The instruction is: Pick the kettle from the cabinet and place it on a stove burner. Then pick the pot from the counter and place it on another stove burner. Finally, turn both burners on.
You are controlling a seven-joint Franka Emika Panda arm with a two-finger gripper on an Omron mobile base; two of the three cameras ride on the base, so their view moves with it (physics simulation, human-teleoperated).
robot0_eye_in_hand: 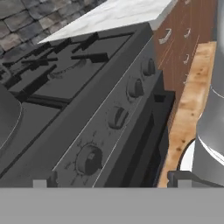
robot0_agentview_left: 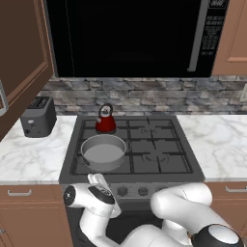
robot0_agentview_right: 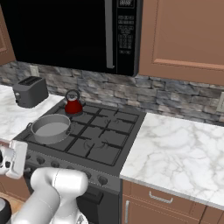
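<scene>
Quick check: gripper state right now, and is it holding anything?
Gripper: open, holding nothing, at the stove's front edge near the knobs.

The arm (robot0_agentview_left: pixel 183 212) is glossy white, built of thick rounded segments like swollen tubes, with dark, near-black bands at the joints. A round cap with a dark ring and pale grey centre shows at the lower right of the left base view. The wrist ends in a white cylinder with a black end face bearing a small white dot. The gripper (robot0_eye_in_hand: pixel 111 179) carries 2 small light grey, blocky fingertips (robot0_eye_in_hand: pixel 43 180).
</scene>
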